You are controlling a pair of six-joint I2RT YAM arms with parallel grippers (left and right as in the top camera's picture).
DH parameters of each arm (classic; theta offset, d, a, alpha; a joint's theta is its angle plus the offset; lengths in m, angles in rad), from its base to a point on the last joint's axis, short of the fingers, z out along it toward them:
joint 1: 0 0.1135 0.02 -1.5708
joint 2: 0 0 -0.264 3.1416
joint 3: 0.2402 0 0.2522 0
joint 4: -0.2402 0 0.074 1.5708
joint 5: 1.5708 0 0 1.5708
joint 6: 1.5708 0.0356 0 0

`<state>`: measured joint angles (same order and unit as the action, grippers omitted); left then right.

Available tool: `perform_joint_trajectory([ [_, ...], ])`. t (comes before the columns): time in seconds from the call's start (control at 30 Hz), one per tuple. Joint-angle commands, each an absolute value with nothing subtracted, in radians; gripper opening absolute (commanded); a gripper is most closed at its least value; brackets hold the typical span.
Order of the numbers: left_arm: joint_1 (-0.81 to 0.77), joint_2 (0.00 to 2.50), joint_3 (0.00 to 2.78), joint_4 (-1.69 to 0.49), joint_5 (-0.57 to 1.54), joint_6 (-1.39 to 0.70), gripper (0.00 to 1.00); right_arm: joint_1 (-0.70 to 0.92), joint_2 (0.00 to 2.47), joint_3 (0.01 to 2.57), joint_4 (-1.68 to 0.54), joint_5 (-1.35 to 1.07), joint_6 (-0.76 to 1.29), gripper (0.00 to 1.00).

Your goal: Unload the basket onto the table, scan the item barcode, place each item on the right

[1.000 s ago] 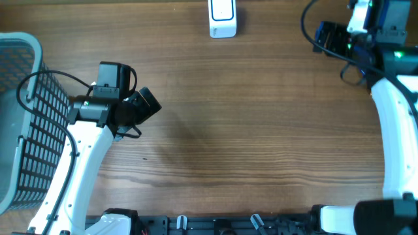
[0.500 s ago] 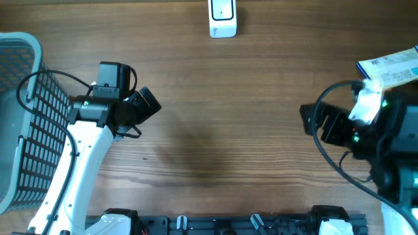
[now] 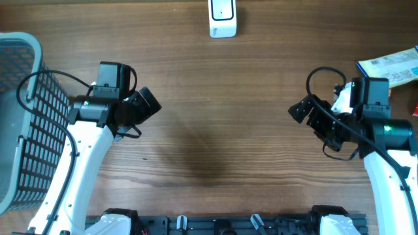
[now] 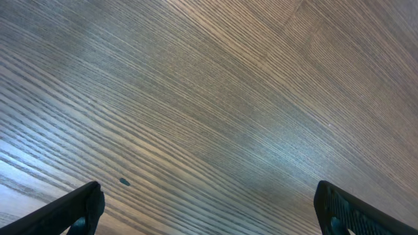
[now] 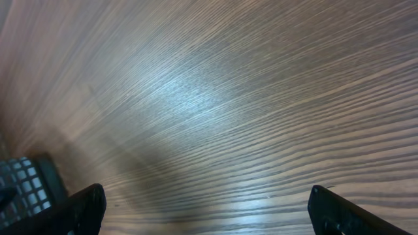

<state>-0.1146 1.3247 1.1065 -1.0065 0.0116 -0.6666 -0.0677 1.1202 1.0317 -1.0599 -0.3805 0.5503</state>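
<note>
The item, a flat white and blue printed package point(image 3: 390, 65), lies at the table's right edge and is partly cut off by the overhead frame. A white scanner point(image 3: 222, 18) stands at the back edge, near the middle. My right gripper point(image 3: 302, 112) hangs over bare wood to the left of the package, open and empty. In the right wrist view its dark fingertips point(image 5: 73, 210) stand far apart with only wood grain between them. On the left side my left gripper point(image 3: 151, 104) is also open, nothing between its fingertips point(image 4: 80, 210). No barcode can be made out.
A grey wire basket point(image 3: 19, 124) fills the far left edge; its mesh point(image 5: 19, 179) also shows low in the right wrist view. A small red thing point(image 3: 415, 104) peeks in at the right edge. The wooden table point(image 3: 222, 130) lies between the arms.
The right arm swung from the back right corner forward to the mid right, uncovering the package. The left arm has not moved.
</note>
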Motion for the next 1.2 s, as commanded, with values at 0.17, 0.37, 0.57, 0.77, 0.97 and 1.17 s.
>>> perform_joint_trajectory([
  [0.17, -0.108, 1.324, 1.112, -1.007, -0.002, -0.659, 1.00, -0.069, 1.124, 1.028, -1.055, -0.416, 0.561, 1.00],
  [0.37, -0.108, 1.324, 1.112, -1.007, -0.002, -0.659, 1.00, -0.069, 1.124, 1.028, -1.055, -0.416, 0.561, 1.00],
  [0.57, -0.108, 1.324, 1.112, -1.007, -0.002, -0.659, 1.00, -0.069, 1.124, 1.028, -1.054, -0.416, 0.561, 1.00],
  [0.77, -0.108, 1.324, 1.112, -1.007, -0.002, -0.659, 1.00, -0.069, 1.129, 1.028, -1.055, -0.377, 0.557, 1.00],
  [0.97, -0.108, 1.324, 1.112, -1.007, -0.002, -0.659, 1.00, -0.036, 0.923, 0.868, -0.786, -0.493, 0.327, 1.00],
  [1.17, -0.108, 1.324, 1.112, -1.007, -0.002, -0.659, 1.00, 0.040, 0.447, 0.514, -0.353, -0.601, 0.183, 1.00],
])
